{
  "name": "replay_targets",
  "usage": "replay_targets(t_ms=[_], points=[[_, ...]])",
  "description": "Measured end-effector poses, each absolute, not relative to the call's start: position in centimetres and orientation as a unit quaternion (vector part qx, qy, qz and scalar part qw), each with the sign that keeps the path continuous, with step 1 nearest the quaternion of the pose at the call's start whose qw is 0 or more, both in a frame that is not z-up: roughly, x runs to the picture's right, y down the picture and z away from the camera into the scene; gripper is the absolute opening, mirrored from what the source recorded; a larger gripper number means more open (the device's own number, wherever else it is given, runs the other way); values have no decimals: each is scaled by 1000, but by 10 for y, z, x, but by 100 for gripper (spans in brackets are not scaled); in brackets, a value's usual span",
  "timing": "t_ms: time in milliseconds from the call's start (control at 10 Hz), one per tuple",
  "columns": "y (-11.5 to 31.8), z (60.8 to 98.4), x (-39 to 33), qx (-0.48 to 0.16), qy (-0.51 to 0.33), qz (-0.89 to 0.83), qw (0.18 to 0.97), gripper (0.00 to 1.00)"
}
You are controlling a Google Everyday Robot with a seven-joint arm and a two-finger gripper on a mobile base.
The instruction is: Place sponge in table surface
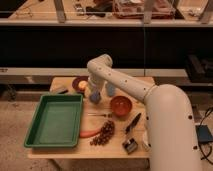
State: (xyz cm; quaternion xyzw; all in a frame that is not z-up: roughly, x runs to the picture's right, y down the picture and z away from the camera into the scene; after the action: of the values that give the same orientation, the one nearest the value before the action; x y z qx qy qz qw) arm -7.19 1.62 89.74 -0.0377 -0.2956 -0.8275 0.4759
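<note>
The sponge (95, 98) is a small pale blue-grey block at the back middle of the light tan wooden table surface (60, 152), just right of the green tray. My gripper (94, 92) points down from the white arm's wrist and is right over the sponge, a little above its top. The gripper hides the sponge's upper part. I cannot tell whether the sponge rests on the wood or hangs just above it.
A green plastic tray (55, 120) fills the table's left side. A dark red plate (79, 84), a blue-grey cup (110, 90) and an orange bowl (121, 105) crowd the sponge. A carrot (89, 133), grapes (103, 133) and dark utensils (133, 123) lie in front.
</note>
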Motion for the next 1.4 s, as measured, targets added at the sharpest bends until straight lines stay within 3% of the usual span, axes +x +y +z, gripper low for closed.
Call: replay_targets(t_ms=[400,500,1000,1400], points=[[17,898,-72,-43,-295,-827,477,3],[13,898,-66,-43,-292,-824,483,0],[-60,878,4,-8,-277,-794,541,0],[-75,877,72,-26,-298,-756,583,0]])
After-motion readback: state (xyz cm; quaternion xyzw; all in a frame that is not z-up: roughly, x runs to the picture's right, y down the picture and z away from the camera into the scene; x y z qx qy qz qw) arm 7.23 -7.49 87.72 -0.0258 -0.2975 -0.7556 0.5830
